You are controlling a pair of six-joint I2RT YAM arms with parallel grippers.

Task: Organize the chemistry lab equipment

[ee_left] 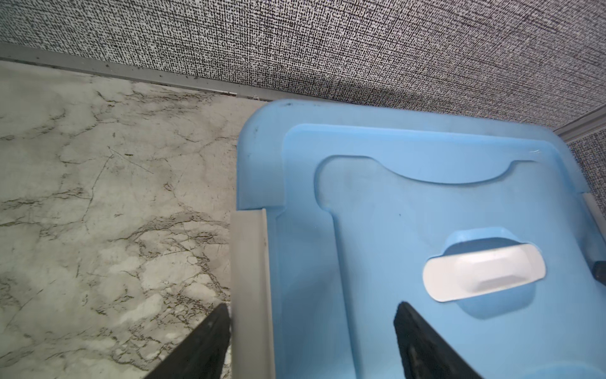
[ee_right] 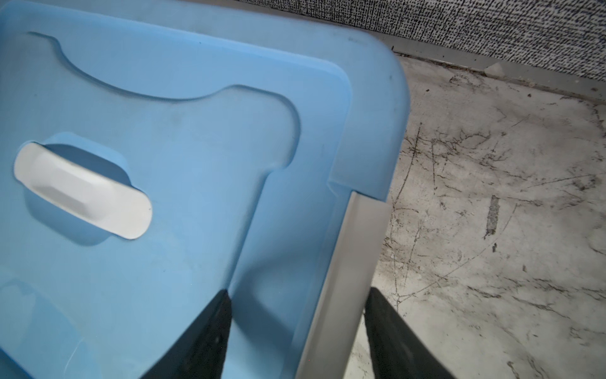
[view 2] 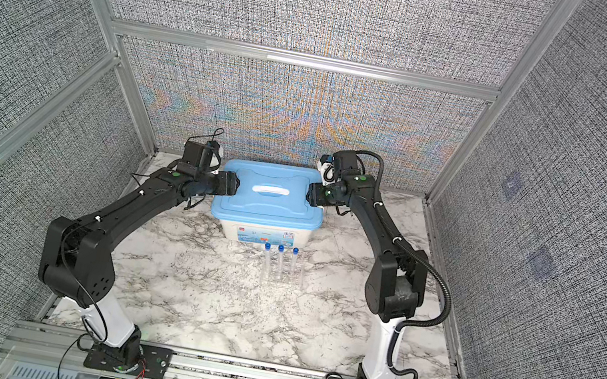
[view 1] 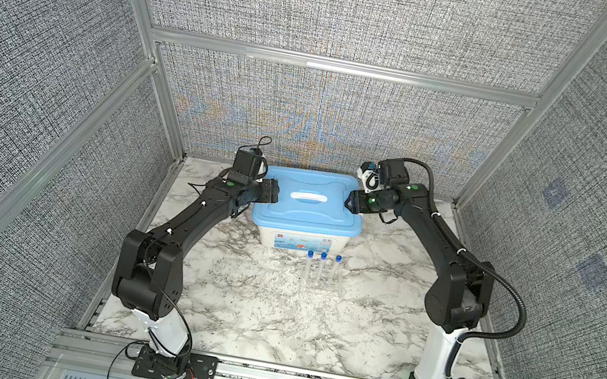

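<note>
Three tubes (view 1: 321,269) are standing in the rack (view 1: 322,287) just before the tub (view 1: 299,241); its lid (view 1: 288,215) is sitting on, left gripper (ee_left: 311,328) and right gripper (ee_right: 298,315) straddling the clips (ee_left: 251,279), jaws apart; tidying is seemingly finishing

Lt-blue lid (view 1: 289,213) w/ white handle (view 1: 308,197) on white tub (view 1: 268,235), marble table (view 1: 231,304).

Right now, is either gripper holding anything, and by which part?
Nothing is held. The left gripper and right gripper are open, each straddling a grey latch at the blue lid edge, unclamped.
</note>
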